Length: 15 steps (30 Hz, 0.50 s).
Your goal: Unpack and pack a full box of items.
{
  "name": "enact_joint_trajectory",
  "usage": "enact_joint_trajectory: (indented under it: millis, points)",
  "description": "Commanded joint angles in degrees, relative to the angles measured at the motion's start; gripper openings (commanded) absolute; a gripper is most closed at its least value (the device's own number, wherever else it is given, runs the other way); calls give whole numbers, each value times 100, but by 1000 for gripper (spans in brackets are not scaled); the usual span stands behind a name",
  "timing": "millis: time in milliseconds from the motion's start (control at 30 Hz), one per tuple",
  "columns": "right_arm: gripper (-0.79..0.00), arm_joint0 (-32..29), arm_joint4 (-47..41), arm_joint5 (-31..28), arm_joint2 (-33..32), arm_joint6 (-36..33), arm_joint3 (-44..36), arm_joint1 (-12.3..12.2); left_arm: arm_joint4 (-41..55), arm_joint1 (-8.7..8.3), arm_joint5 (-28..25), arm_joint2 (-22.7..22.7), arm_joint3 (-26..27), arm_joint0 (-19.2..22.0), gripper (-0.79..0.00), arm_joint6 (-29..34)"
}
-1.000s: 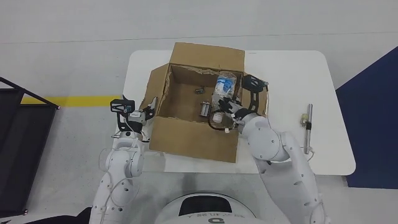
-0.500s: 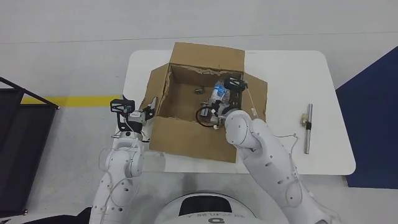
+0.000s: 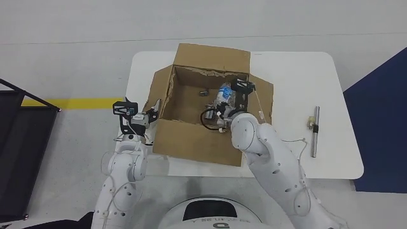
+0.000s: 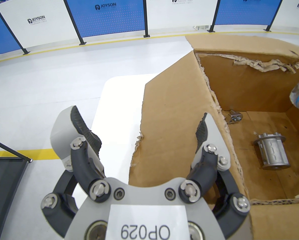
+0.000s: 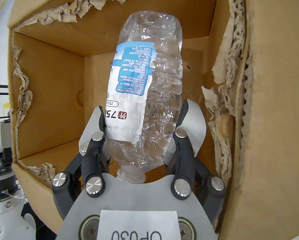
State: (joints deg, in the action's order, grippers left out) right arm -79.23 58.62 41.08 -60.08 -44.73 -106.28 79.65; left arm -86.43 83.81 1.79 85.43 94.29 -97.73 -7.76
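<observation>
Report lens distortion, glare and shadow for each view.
Left wrist view: wide-angle bending curves the barrier panels. Right wrist view: highlights glint on the plastic bottle; the cardboard box interior sits in shade. Top view: even light, soft shadow inside the box.

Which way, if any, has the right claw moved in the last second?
Yes. The right claw, opening around the bottle, has shifted inward from over the right flap of the box toward its middle.
</observation>
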Motion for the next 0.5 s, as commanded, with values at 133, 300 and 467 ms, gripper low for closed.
enact_joint_trajectory:
  millis: [133, 300, 467]
  points:
    - [0, -1091, -798, -963, -1012, -251, -1777, -175, 0, 0, 0, 0, 0, 0, 0, 0]
    - [0, -2282, -2315, -1950, -2634, 231, -2836, -261, 0, 0, 0, 0, 0, 0, 0, 0]
    - [0, -3266, -3894, -3151, -4359, 620, -2836, -287, 0, 0, 0, 0, 0, 0, 0, 0]
